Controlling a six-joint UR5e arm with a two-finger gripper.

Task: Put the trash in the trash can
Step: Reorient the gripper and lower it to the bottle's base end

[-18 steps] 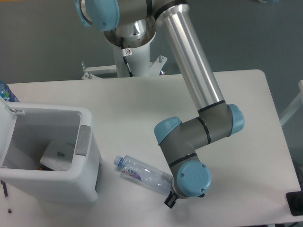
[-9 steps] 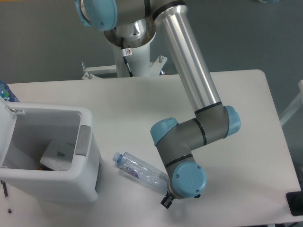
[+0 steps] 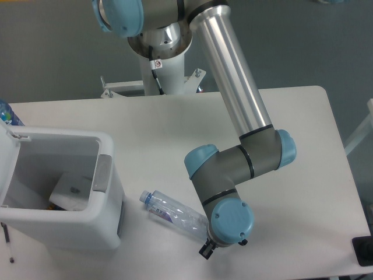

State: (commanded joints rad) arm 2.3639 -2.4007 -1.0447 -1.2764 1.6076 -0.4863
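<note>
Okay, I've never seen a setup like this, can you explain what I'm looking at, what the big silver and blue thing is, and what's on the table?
The single picture comes from a fixed camera looking down at a white table. The big silver tube with blue caps is a robot arm, jointed like an elbow and wrist. Its base stands at the far edge of the table. At the arm's end is its tool, the grasping part. It is mostly hidden under the wrist, so I cannot tell whether it is open or shut.

The tool sits at one end of a clear crushed plastic bottle lying on the table, with its cap end pointing towards the trash can. That is the white boxy bin at the left, standing open. Something pale already lies inside it. A darker blue bottle peeks in at the left edge.
</note>
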